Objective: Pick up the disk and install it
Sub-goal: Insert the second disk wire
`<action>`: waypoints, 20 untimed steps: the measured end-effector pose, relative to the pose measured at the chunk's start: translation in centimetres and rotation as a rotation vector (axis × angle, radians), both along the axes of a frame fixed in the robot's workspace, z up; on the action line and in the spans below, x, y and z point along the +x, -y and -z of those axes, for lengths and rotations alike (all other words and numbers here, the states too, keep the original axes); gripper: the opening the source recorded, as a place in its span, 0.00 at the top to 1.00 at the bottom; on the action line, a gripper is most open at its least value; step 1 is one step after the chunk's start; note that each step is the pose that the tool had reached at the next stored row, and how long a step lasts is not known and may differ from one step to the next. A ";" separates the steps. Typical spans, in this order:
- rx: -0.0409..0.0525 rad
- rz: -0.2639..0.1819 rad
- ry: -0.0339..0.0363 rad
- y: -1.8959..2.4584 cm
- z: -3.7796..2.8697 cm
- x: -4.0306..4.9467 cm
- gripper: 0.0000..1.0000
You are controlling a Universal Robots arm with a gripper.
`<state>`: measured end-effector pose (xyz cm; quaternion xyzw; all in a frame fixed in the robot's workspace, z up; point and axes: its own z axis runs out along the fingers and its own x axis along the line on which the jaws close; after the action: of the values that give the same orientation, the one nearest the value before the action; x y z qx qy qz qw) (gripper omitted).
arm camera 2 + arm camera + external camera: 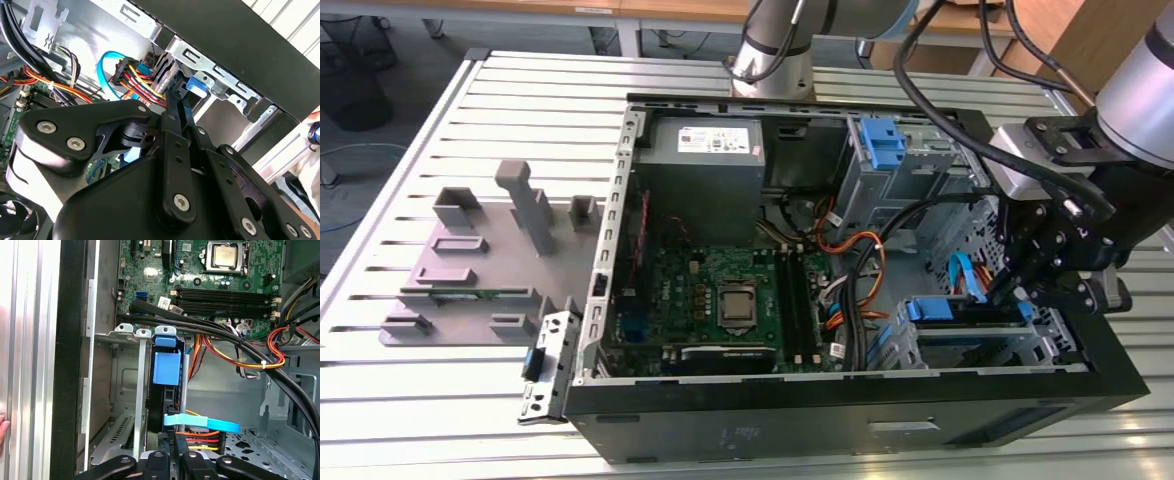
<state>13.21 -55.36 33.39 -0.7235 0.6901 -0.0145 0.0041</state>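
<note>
The disk (167, 390) stands on edge in the metal drive cage (125, 370) at the front corner of the open computer case, its blue plastic rail tab (166, 367) facing up. In the exterior view the disk (958, 312) sits in the cage at the case's lower right, with my gripper (1014, 295) right over it. The black fingers (156, 458) straddle the disk's end near the cables, and the gripper (173, 457) looks shut on it. In the second wrist view the gripper (176, 97) reaches down to the blue rail (197, 84).
Red, yellow and orange cable bundles (240, 360) and a blue flat cable (205, 422) lie close beside the cage. The motherboard (720, 300) and grey power-supply box (704, 160) fill the case. A grey fixture (467, 260) lies on the table at the exterior view's left. A fingertip (2, 427) shows at the table edge.
</note>
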 end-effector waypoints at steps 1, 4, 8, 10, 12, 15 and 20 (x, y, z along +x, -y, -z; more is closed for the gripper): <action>0.0001 0.000 0.0002 0.01 0.01 0.00 0.83; 0.0002 0.000 0.0006 0.02 0.03 0.00 0.83; 0.0003 0.000 0.0006 0.02 0.04 0.00 0.83; 0.0005 0.000 0.0006 0.03 -0.01 0.00 0.83; 0.0003 0.000 0.0006 0.03 -0.12 0.00 0.83; 0.0006 0.000 0.0006 0.02 -0.18 0.00 0.83; 0.0002 0.000 0.0006 0.13 -0.20 0.00 0.83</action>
<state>13.21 -55.49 33.59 -0.7235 0.6901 -0.0147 0.0044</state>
